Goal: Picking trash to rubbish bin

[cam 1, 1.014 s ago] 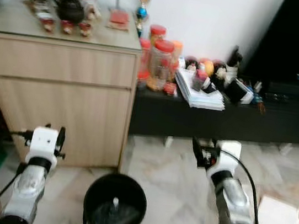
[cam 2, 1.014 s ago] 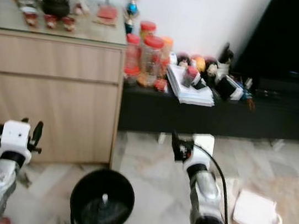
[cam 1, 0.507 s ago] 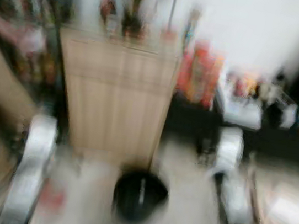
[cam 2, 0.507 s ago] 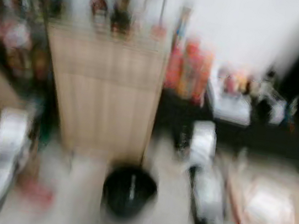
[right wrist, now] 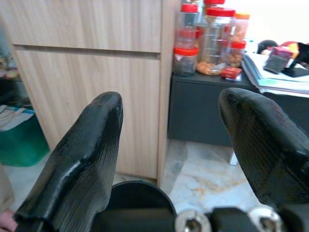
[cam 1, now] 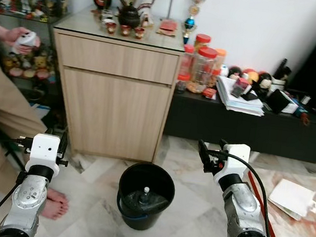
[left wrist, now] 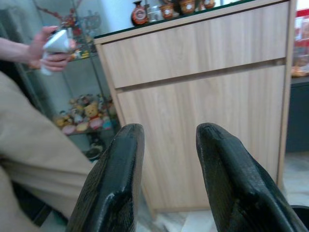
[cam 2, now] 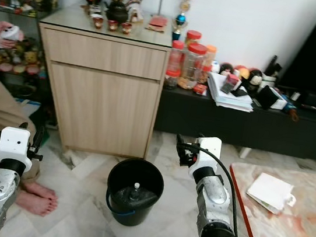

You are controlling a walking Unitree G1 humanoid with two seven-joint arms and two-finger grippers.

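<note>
**Empty claws by the bin**

Both claws are empty, so no trash is being carried right now. The right claw (cam 1: 210,156) has its two black fingers spread wide apart. The left claw (left wrist: 166,183) has its fingers a little apart, with nothing between them.

The black rubbish bin (cam 1: 145,195) sits on the floor between the two claws, a bit lower and in front. Something small and white is already inside it. A white paper thing (cam 1: 294,198) lies on the floor off to the right of the right claw; I think it may be the next trash to pick up.

Both silver arms are bent and held up, pointing forward at the wooden cabinet (cam 1: 113,100). A person's bare foot (cam 1: 55,203) rests just beside the left arm.
</note>
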